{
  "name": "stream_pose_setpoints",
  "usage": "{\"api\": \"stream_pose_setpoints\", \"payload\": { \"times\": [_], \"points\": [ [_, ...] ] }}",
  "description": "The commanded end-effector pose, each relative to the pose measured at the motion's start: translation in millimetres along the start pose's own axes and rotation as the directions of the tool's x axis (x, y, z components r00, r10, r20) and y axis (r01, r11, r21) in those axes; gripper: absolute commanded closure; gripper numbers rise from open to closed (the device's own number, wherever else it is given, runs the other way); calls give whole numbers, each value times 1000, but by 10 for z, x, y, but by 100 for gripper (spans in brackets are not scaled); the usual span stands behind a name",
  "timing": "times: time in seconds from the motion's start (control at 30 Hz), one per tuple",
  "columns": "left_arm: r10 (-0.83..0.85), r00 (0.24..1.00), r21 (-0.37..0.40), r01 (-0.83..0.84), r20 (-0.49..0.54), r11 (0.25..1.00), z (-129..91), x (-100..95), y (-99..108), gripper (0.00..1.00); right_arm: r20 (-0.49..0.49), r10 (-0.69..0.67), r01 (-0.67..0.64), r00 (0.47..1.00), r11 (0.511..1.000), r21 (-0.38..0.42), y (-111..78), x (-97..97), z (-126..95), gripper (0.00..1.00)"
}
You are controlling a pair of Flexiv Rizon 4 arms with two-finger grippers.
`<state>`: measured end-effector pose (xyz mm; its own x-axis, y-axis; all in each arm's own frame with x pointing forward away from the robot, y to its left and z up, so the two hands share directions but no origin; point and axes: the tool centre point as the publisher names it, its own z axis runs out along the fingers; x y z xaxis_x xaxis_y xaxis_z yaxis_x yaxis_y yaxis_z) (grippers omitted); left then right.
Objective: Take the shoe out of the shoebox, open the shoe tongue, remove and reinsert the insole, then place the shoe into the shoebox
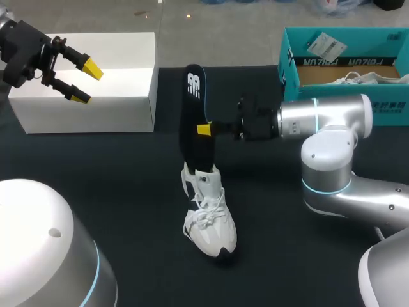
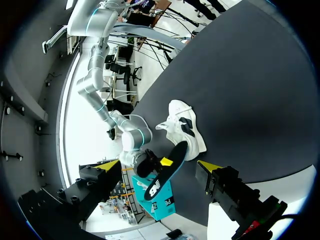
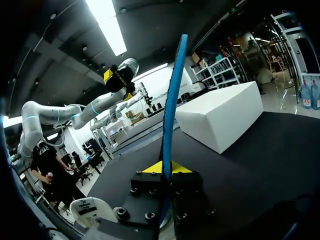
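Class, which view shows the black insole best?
The head view: the insole shows its full face, held by the right gripper. The left wrist view shows it small and slanted; the right wrist view, only its thin edge.

Even overhead light filled the head view. The matte black worktop [image 1: 128, 192] swallowed it, so shadows barely showed there, while the white box [image 1: 89, 83] stood bright, nearly washed out. The shoe [image 1: 211, 230] kept its lace detail. In the right wrist view a ceiling strip light [image 3: 107, 25] glared to pure white. Both wrist views bent straight edges strongly toward their black rims, and the left one was blown out beyond the worktop's edge.
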<state>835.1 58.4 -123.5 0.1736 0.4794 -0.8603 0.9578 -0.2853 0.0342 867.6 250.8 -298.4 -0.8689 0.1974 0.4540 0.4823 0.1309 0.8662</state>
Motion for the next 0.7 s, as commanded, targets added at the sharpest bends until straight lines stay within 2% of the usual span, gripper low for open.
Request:
{"api": "stream_pose_setpoints", "payload": {
  "times": [0.03, 0.27, 0.7],
  "points": [
    [1, 1000, 2, -1, -2, 1000, -7, 2, 1, 0, -13, -2, 3, 1000, 1000, 30, -20, -58, -11, 100],
    [1, 1000, 2, -1, -2, 1000, -7, 2, 1, 0, -11, -7, 7, 1000, 998, 69, -194, -68, -57, 100],
    [1, 1000, 2, -1, -2, 1000, -7, 2, 1, 0, 9, 5, -6, 1000, 995, 100, -459, 133, -140, 100]
  ]
}}
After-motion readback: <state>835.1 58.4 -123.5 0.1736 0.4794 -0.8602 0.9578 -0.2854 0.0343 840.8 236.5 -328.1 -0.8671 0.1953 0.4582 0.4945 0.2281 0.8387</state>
